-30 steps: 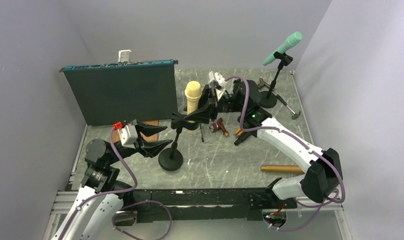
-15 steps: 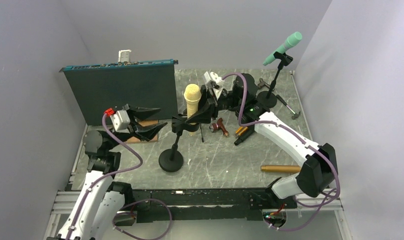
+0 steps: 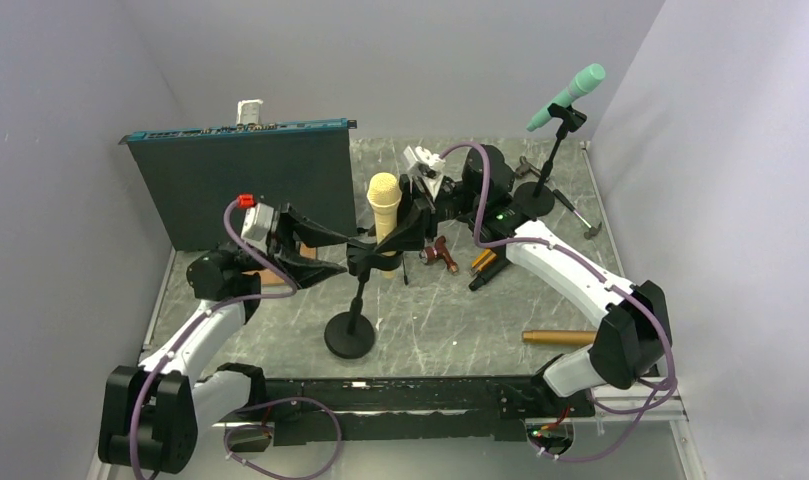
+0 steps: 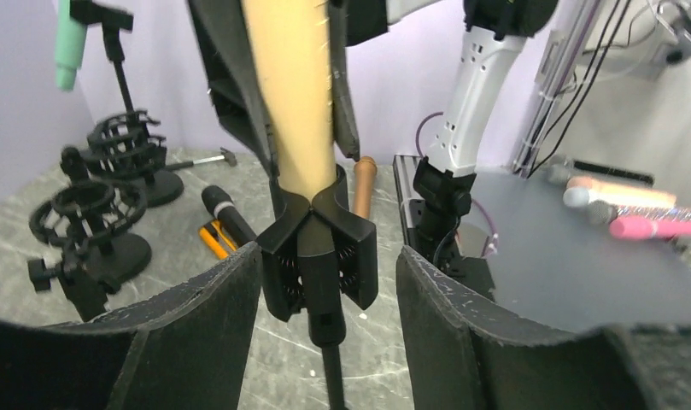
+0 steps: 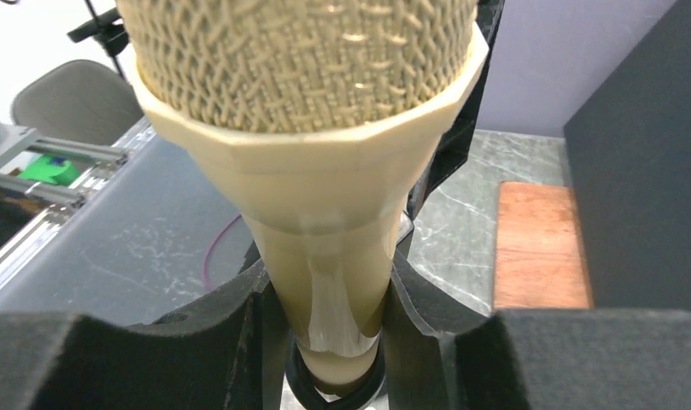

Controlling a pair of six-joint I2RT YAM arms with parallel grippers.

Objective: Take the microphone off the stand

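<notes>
A cream microphone (image 3: 383,198) stands upright in the black clip (image 3: 365,256) of a small stand with a round base (image 3: 350,336). My right gripper (image 3: 408,222) reaches in from the back right. In the right wrist view the gripper (image 5: 325,318) is shut on the microphone's handle (image 5: 326,256), just above the clip's ring. My left gripper (image 3: 325,250) comes from the left and is open. In the left wrist view its fingers (image 4: 201,329) straddle the clip (image 4: 320,256), with a gap only on the right side. The microphone's body (image 4: 295,94) rises above.
A green microphone (image 3: 572,92) sits on a second stand at the back right. A dark panel (image 3: 245,185) stands at the back left, with a wooden block (image 5: 538,243) at its foot. A copper cylinder (image 3: 565,338), a black-orange tool (image 3: 480,265) and empty shock mounts (image 4: 90,213) lie around.
My left arm has swung in toward the stand, and its fingers, a little wider apart, now flank the clip. The right gripper keeps its hold on the microphone.
</notes>
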